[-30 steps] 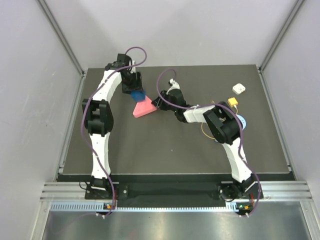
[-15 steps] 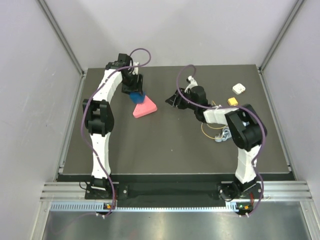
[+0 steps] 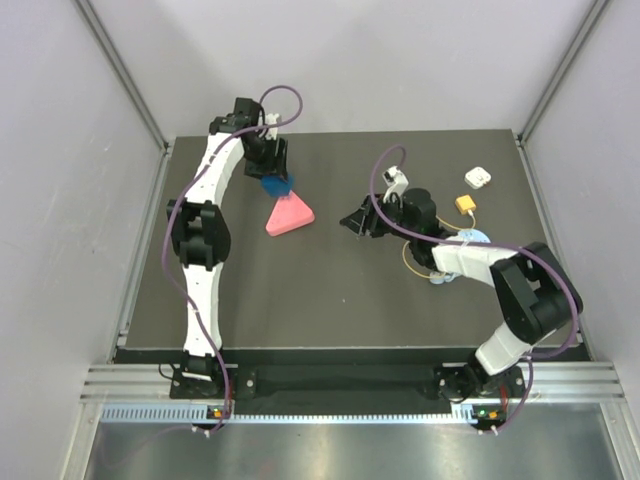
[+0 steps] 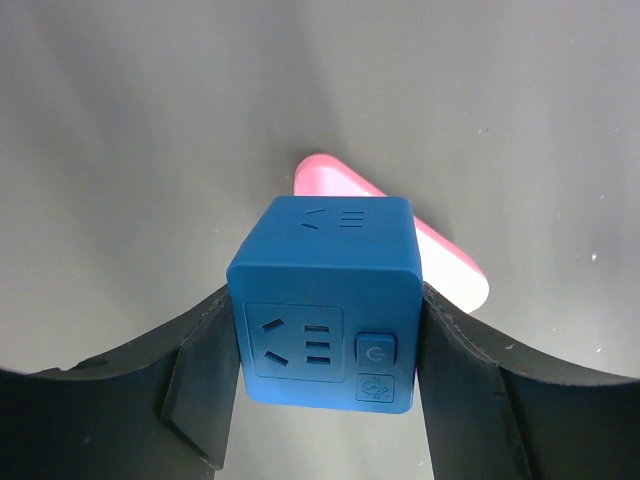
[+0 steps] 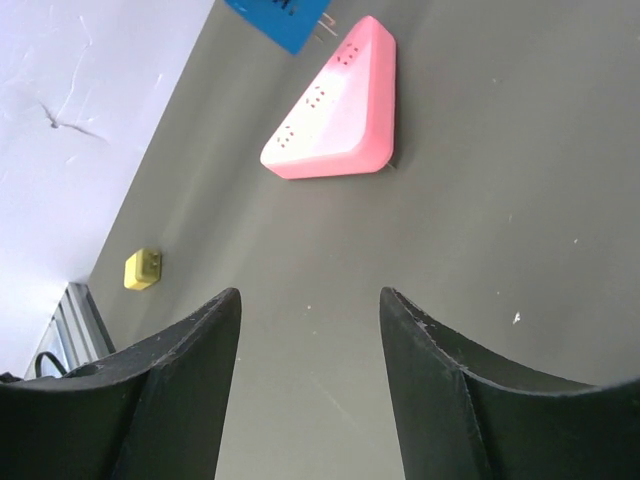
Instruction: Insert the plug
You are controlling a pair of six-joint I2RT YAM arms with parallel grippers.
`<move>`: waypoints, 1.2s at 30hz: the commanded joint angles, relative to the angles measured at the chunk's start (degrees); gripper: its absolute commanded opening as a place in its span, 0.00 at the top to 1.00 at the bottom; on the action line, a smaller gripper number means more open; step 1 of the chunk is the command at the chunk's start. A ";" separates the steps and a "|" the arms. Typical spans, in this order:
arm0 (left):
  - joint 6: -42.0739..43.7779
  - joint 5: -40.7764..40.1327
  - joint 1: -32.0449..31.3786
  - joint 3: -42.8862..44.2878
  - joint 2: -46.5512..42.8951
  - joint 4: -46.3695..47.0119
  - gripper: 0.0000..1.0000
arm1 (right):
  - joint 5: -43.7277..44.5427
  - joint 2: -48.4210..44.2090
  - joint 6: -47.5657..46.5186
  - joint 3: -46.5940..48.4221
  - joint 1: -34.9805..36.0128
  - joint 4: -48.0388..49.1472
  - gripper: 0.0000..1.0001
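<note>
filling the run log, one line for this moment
left pincer: shut on blue cube | right pincer: open, empty | yellow plug: on table

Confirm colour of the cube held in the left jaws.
Blue cube; clearest in the left wrist view.

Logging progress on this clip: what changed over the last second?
The right gripper, open and empty, pulled back rightward from the pink socket block. The left gripper keeps the blue cube adapter clamped near it. The yellow plug lies untouched.
</note>
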 commanded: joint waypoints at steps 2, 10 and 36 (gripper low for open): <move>-0.83 2.20 0.34 3.38 1.68 -1.08 1.00 | 0.32 -4.42 -2.31 0.23 0.34 -0.67 0.42; -0.56 1.41 0.34 3.38 2.21 -0.29 1.00 | 0.33 -5.91 -2.84 1.64 0.34 -2.97 0.36; 1.81 -4.57 -2.21 1.18 4.85 -0.99 1.00 | 1.04 -7.41 -3.63 1.64 0.25 -4.55 0.35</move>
